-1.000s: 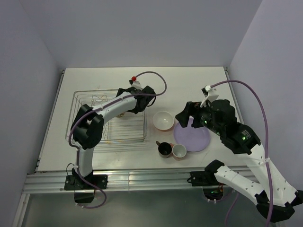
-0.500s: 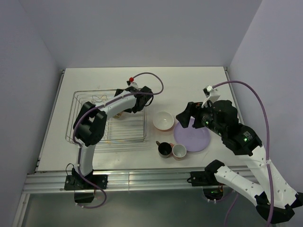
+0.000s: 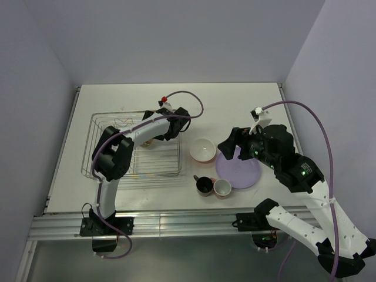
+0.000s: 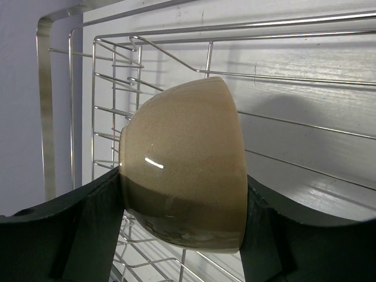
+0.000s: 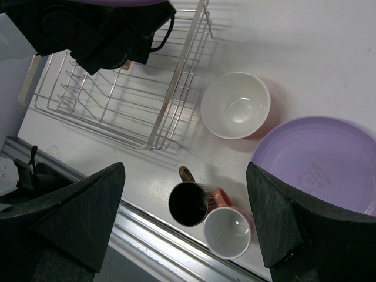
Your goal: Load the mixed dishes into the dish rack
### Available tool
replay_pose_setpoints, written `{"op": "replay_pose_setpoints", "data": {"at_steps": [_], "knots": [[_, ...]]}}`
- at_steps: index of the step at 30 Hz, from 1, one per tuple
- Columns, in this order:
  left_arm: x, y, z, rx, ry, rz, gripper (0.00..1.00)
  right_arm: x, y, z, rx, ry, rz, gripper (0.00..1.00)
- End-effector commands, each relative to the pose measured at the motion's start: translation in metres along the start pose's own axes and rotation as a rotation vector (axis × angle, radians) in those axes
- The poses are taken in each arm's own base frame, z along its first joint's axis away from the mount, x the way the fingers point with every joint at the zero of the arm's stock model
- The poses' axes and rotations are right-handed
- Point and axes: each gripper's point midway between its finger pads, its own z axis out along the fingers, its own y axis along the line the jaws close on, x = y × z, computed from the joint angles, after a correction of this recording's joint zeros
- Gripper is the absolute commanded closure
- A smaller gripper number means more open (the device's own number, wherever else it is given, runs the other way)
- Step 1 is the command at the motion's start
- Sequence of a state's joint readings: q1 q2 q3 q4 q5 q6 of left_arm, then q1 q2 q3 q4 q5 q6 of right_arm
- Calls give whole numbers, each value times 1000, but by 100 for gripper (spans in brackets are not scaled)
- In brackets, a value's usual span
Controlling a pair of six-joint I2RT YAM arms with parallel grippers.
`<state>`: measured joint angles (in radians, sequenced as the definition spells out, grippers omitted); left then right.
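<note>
The dish rack [image 3: 134, 148] sits left on the table [image 3: 235, 100]; the lilac plate [image 3: 238, 170], orange bowl [image 3: 202, 150], dark cup [image 3: 204, 185] and pink cup [image 3: 222, 188] lie beside it, beneath the spread right tool [image 3: 228, 145]. The left tool [image 4: 182, 226] pinches the beige bowl [image 4: 182, 170] on edge over the rack, likely so it slots between prongs.

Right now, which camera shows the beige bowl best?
Left wrist: the beige bowl fills the frame, held by the left gripper, with the dish rack behind it. Top external shows only a sliver beneath the left arm; in right wrist, that arm hides it.
</note>
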<state>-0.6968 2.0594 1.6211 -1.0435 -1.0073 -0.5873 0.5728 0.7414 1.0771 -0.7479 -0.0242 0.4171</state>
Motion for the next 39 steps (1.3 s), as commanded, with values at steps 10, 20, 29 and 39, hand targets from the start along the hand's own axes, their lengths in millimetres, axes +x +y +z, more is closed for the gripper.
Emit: {"op": "replay_pose_setpoints", "data": {"at_steps": [10, 20, 29, 39], "knots": [[-13, -5, -11, 104, -36, -29, 16, -4, 2, 1, -17, -17, -11, 9], [-15, -20, -23, 257, -35, -59, 1, 1, -5, 5, 15, 0, -13, 9], [-18, -42, -50, 490, -27, -83, 1, 10, -19, 19, 97, 56, -13, 9], [-2, -65, -42, 532, 20, -29, 1, 14, -23, 26, 120, 71, -14, 9]]}}
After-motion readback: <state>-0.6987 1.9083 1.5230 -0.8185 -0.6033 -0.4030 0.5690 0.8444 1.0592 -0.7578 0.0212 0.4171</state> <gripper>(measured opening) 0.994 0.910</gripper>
